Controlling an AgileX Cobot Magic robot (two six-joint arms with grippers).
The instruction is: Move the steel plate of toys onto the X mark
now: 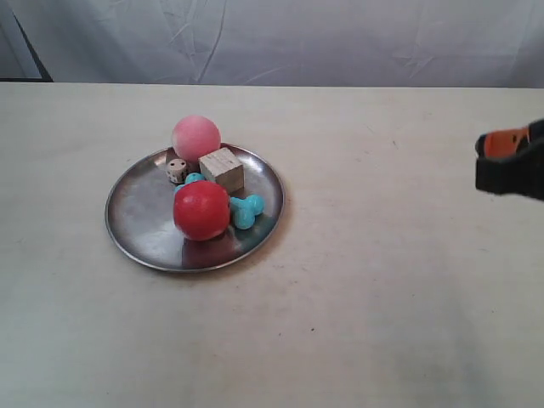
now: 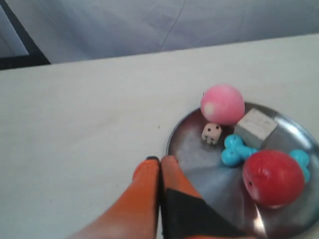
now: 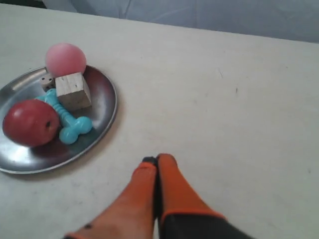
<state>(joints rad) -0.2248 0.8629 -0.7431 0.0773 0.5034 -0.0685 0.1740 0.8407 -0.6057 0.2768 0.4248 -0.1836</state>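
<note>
The left arm [image 2: 159,162] hangs high above the desk, well away from the steel plate [image 1: 136,212], its jaws pressed together and empty. The plate sits left of the middle of the desk [image 1: 382,297] and carries the toys: pink ball [image 1: 196,138], die [image 1: 177,170], wooden cube [image 1: 222,168], red apple [image 1: 201,210] and teal bone [image 1: 247,212]. Nothing grips it, so the move looks finished. Next, the arms need only go on drawing back, leaving the plate where it is. The X mark cannot be made out. No other thing blocks the desk rightward. Far right, the right arm [image 3: 155,162] hovers well apart, jaws together too.
</note>
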